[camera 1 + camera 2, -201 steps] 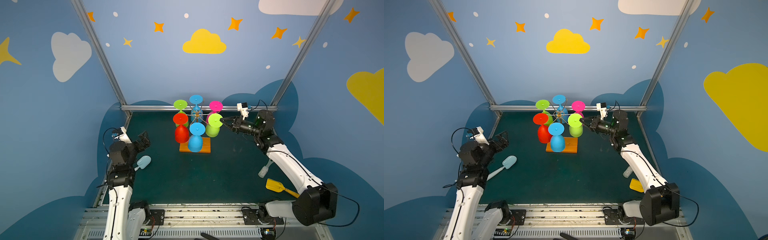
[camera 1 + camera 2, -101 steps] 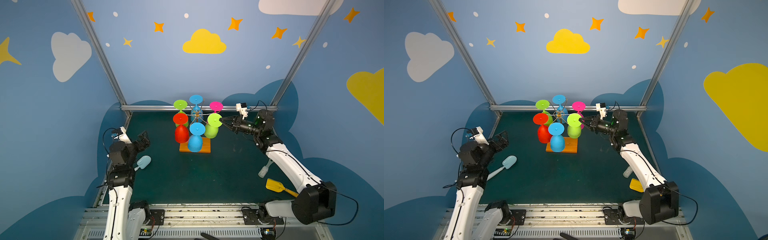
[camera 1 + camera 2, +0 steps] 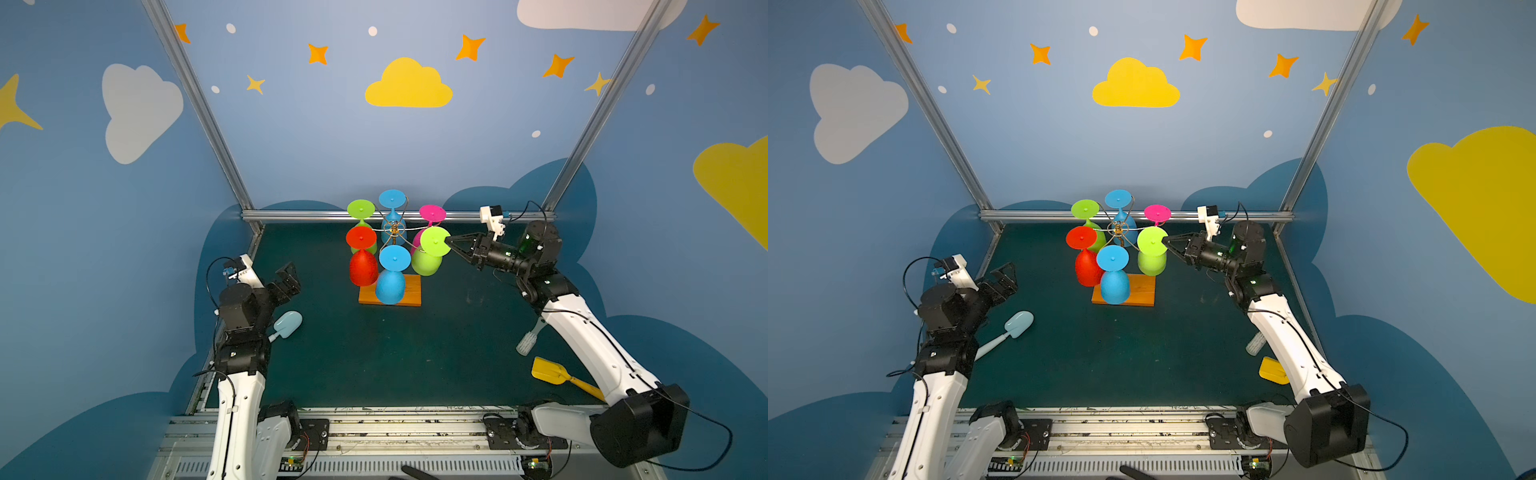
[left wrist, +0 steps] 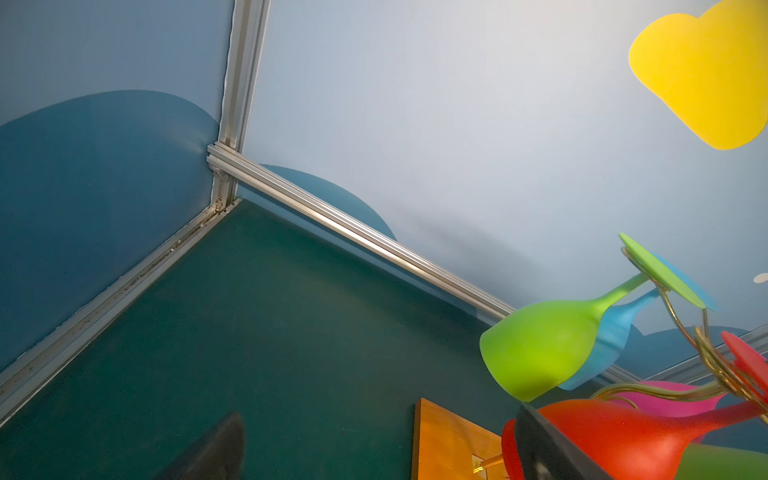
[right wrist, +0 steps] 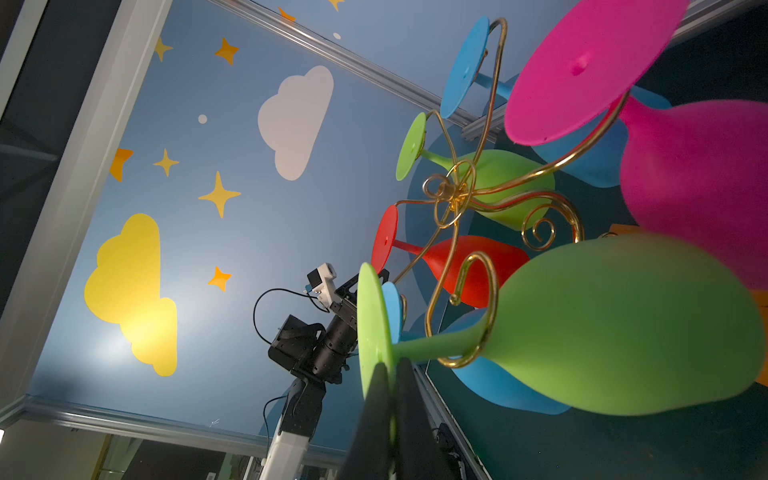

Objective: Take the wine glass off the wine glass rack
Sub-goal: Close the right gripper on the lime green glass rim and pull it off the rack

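1. Pinching the round foot of the lime wine glass (image 3: 428, 261), the right gripper (image 3: 448, 241) is clenched on the disc's edge. The right wrist view shows both fingertips (image 5: 370, 424) pressed against it.
2. That glass hangs bowl-down with its stem inside a gold curl of the wine glass rack (image 3: 394, 227), on the rack's right side.
3. The rack stands near the middle of the table's (image 3: 457, 353) far edge, with a red glass (image 3: 363, 268) among those on its other arms.
4. The left gripper (image 3: 286, 277) hovers by the table's left edge, spread wide and empty, near a pale blue spatula (image 3: 286, 325).
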Controlling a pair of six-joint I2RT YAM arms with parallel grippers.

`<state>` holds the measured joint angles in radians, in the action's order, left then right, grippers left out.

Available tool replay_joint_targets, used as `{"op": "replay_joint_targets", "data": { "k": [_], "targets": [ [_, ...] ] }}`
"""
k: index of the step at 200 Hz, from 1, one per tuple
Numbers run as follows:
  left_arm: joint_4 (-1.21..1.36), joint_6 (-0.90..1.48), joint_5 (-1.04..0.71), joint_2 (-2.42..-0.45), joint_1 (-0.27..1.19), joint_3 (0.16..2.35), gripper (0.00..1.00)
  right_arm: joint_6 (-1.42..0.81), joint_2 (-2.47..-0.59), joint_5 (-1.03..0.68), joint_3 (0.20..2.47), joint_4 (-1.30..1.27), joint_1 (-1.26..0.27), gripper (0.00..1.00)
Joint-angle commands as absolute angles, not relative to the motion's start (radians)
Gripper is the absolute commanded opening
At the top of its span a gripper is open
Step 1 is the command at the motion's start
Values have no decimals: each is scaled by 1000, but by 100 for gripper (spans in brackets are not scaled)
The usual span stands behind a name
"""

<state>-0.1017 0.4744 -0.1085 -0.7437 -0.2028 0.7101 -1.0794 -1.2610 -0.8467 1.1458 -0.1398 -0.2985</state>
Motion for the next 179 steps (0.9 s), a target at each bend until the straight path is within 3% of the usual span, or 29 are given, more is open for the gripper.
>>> {"op": "replay_joint_targets", "data": {
  "k": [1, 179],
  "targets": [
    [-72, 479, -120, -730, -207, 703, 100, -1058, -1239, -845, 1135, -122, -306, 0],
    [-71, 483, -115, -718, -206, 698, 100, -1068, -1383, -808, 1253, -194, -402, 0]
  ]
}}
